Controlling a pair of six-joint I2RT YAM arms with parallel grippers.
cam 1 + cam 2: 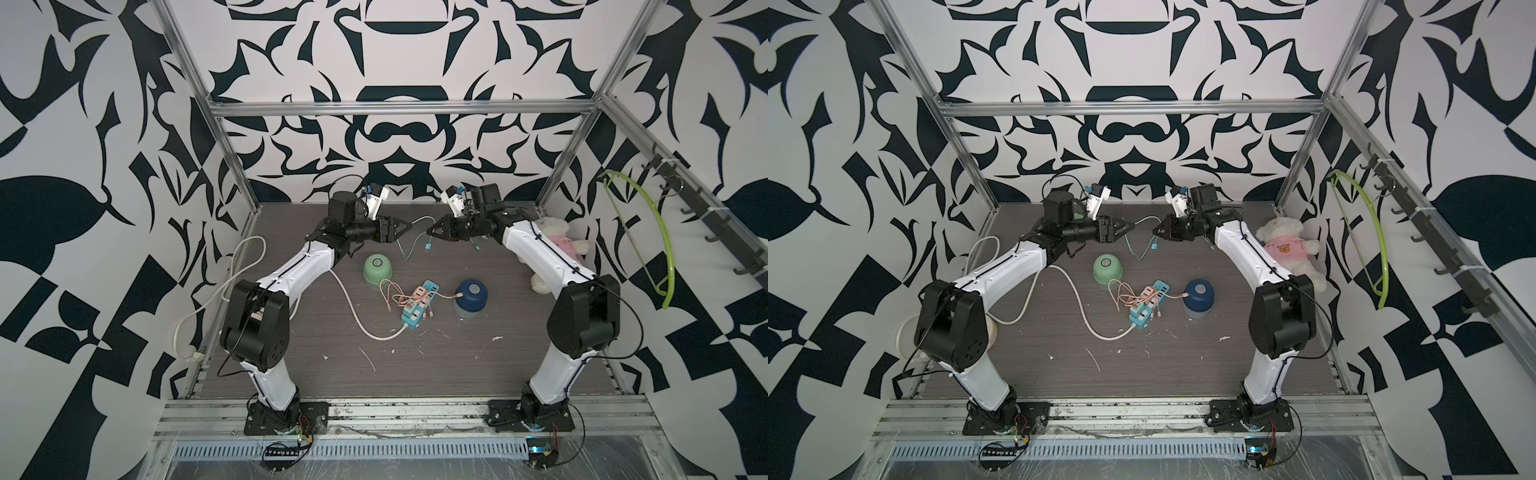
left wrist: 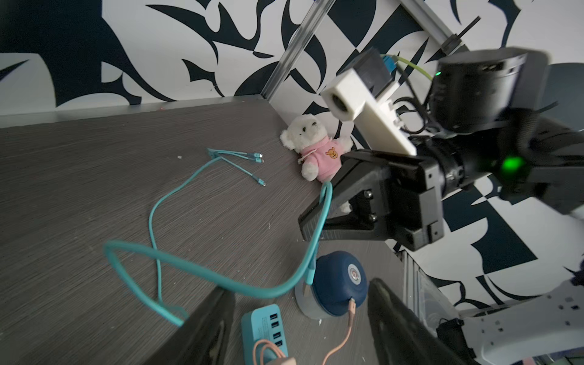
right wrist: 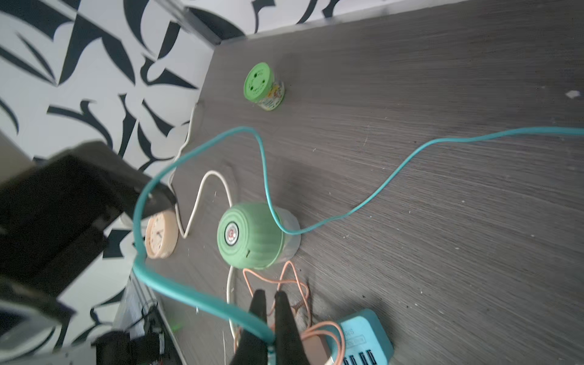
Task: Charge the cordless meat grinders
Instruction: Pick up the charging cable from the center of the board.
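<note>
Teal cable is pinched tight in the right gripper, low in frame; left gripper is spread apart.

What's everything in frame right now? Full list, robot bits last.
mint green grinder: 1, mint, table centre-left, unplugged
dark blue grinder: 1, navy, centre-right, pink cable plugged in
USB power strip: 1, teal, between the grinders
pink cables: several, salmon, tangled at the strip
teal cable: 1, teal, back of table, partly lifted
white cord: 1, white, from strip to the left
jar: 1, bright green lid, near back wall
clock: 1, peach, by table's left edge
teddy bear: 1, white, pink shirt, right edge
hanger: 1, lime, right wall rail
table: 1, grey woodgrain
left gripper: black, open
right gripper: black, shut on teal cable
</note>
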